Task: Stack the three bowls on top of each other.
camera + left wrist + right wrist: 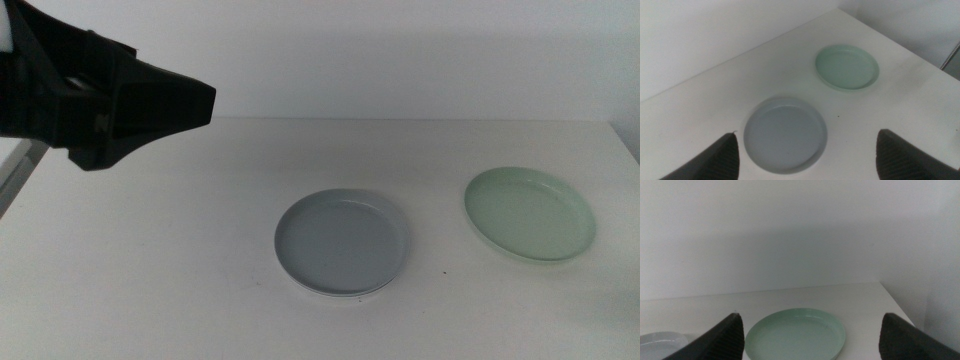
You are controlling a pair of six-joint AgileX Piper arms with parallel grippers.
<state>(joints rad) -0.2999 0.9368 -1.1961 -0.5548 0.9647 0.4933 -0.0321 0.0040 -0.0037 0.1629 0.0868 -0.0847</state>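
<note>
The pale grey-blue bowl [342,243] lies at the table's middle. A thin white rim [345,295] shows under its near edge, so it seems to rest in the white bowl. The mint green bowl [530,213] lies alone to the right. My left gripper [195,105] hangs high at the upper left, well away from the bowls. In the left wrist view its jaws stand wide open [806,132] and empty above the grey-blue bowl [785,135], with the mint bowl [847,67] beyond. My right gripper [810,315] is open and empty, facing the mint bowl [795,334]; it is out of the middle view.
The white table [180,260] ends at a back edge by the wall and a right edge just past the mint bowl. A metal bar [15,170] runs along the table's left side.
</note>
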